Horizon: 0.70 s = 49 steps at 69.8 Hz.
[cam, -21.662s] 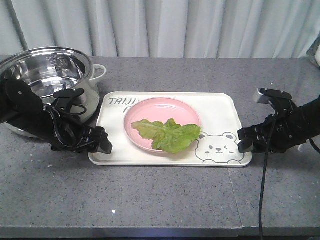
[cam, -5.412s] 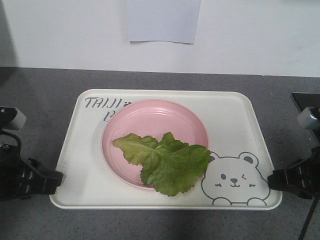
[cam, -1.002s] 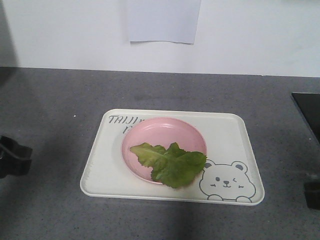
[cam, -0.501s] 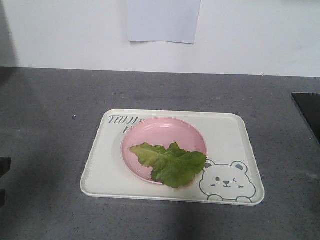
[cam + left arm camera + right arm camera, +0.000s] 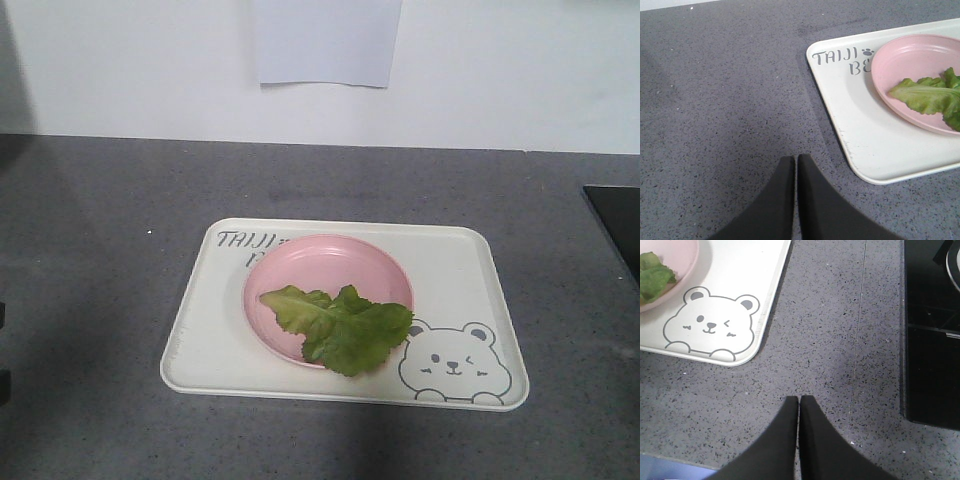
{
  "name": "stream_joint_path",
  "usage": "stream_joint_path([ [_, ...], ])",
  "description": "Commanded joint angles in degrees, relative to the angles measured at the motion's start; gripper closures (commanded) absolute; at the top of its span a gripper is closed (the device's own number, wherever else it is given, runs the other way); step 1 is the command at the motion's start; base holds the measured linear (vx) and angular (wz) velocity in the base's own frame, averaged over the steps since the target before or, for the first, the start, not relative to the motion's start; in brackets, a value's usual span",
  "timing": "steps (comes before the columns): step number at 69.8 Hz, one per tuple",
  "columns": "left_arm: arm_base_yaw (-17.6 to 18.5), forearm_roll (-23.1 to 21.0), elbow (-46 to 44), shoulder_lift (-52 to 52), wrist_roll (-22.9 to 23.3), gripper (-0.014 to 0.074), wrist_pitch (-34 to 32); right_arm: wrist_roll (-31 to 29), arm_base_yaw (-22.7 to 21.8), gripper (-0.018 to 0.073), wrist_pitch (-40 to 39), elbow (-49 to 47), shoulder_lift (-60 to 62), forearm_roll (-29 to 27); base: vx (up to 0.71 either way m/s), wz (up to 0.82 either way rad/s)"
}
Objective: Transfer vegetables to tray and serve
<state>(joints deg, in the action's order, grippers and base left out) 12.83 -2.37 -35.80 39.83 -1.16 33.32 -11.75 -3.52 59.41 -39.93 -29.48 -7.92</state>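
Note:
The green lettuce leaf (image 5: pixel 340 323) lies on a round pink plate (image 5: pixel 325 262) that stands on the cream tray (image 5: pixel 460 270) with the bear drawing. The tray rests on the grey counter. In the left wrist view the tray (image 5: pixel 870 135), plate (image 5: pixel 900 65) and leaf (image 5: pixel 930 95) are up to the right of my left gripper (image 5: pixel 796 159), which is shut and empty over bare counter. In the right wrist view the tray's bear corner (image 5: pixel 740 285) and a bit of leaf (image 5: pixel 652 275) are up to the left of my right gripper (image 5: pixel 799 400), shut and empty.
A black cooktop (image 5: pixel 932 330) lies right of the right gripper; its corner shows at the right edge of the front view (image 5: pixel 618 215). A white wall with a paper sheet (image 5: pixel 325 40) stands behind the counter. The counter's front edge (image 5: pixel 670 467) is near.
Both arms have stayed drawn back out of the front view since a second ago. The tray, plate and leaf have not moved.

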Motion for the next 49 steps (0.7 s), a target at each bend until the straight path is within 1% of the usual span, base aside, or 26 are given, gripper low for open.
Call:
stream_joint_path([
  [1, 0.1, -0.1, -1.4, -0.1, 0.6, 0.0603, -3.6, 0.2, 0.0, 0.0569, -2.7, -1.3, -0.4, -0.5, 0.00, 0.00],
  [36, 0.1, -0.1, -1.4, -0.5, 0.6, 0.0603, -3.6, 0.2, 0.0, 0.0569, -2.7, -1.3, -0.4, -0.5, 0.00, 0.00],
  [43, -0.1, 0.0, -0.2, -4.1, 0.6, 0.0603, -4.6, 0.2, 0.0, 0.0569, -2.7, -1.3, -0.4, -0.5, 0.00, 0.00],
  [49, -1.8, -0.1, 4.1, -9.4, 1.2, 0.0603, -8.3, 0.2, 0.0, 0.0569, -2.7, -1.3, -0.4, -0.5, 0.00, 0.00],
])
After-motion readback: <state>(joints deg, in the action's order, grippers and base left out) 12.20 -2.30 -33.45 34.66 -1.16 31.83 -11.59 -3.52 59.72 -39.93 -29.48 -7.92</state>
